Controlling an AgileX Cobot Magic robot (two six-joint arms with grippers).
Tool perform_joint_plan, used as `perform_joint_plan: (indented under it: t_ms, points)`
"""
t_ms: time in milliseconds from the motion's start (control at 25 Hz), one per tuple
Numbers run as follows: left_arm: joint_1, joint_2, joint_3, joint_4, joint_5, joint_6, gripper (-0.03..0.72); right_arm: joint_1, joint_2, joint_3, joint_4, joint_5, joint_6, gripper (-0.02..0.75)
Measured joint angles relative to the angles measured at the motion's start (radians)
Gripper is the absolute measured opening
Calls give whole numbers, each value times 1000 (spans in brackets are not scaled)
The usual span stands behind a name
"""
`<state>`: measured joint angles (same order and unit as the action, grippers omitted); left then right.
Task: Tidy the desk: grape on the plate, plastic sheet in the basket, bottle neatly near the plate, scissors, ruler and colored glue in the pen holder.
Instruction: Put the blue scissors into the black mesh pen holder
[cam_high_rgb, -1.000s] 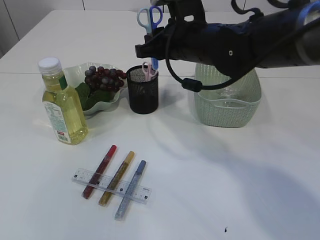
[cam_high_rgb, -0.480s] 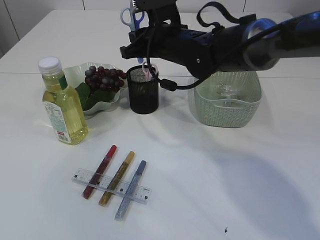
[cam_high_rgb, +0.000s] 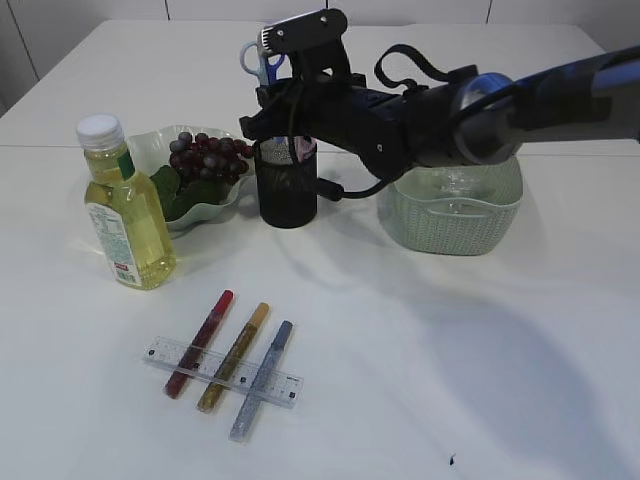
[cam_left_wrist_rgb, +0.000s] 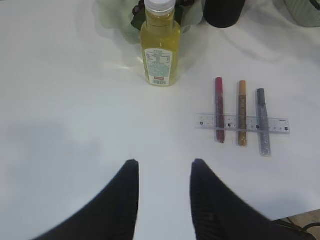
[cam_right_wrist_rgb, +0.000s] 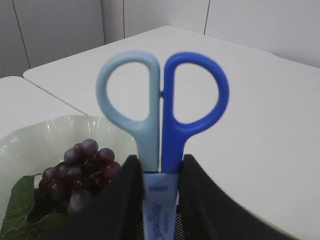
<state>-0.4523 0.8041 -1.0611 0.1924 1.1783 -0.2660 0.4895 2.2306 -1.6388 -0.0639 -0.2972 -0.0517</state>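
Observation:
My right gripper (cam_right_wrist_rgb: 159, 161) is shut on the blue scissors (cam_right_wrist_rgb: 162, 100), handles up, and holds them (cam_high_rgb: 262, 58) just above the black mesh pen holder (cam_high_rgb: 287, 188). Pink handles (cam_high_rgb: 300, 146) stick out of the holder. The grape bunch (cam_high_rgb: 208, 158) lies on the pale green plate (cam_high_rgb: 150, 142). The yellow bottle (cam_high_rgb: 125, 210) stands upright in front of the plate. Three coloured glue sticks, red (cam_high_rgb: 199, 342), gold (cam_high_rgb: 233, 356) and silver-blue (cam_high_rgb: 261, 379), lie across the clear ruler (cam_high_rgb: 290, 388). Something clear shows inside the basket (cam_high_rgb: 455, 212). My left gripper (cam_left_wrist_rgb: 162, 162) hangs open over bare table.
The right arm (cam_high_rgb: 430, 110) stretches from the right across the basket to the holder. White table surrounds the glue sticks at the front and right. In the left wrist view the bottle (cam_left_wrist_rgb: 160, 50) stands ahead and the ruler (cam_left_wrist_rgb: 280, 125) lies to the right.
The right arm has swung left and lower with the scissors, from a little higher and further right to just over the pen holder. Nothing on the table has moved.

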Motion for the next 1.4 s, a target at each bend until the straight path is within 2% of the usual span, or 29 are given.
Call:
perform_joint_plan:
  t_ms: [1080,1400]
  points:
    - [0,0,0,16,0,0,253,-8,33,-2,0,1,-2,216]
    - [0,0,0,7,-2,0,253,-8,33,-2,0,17,-2,241]
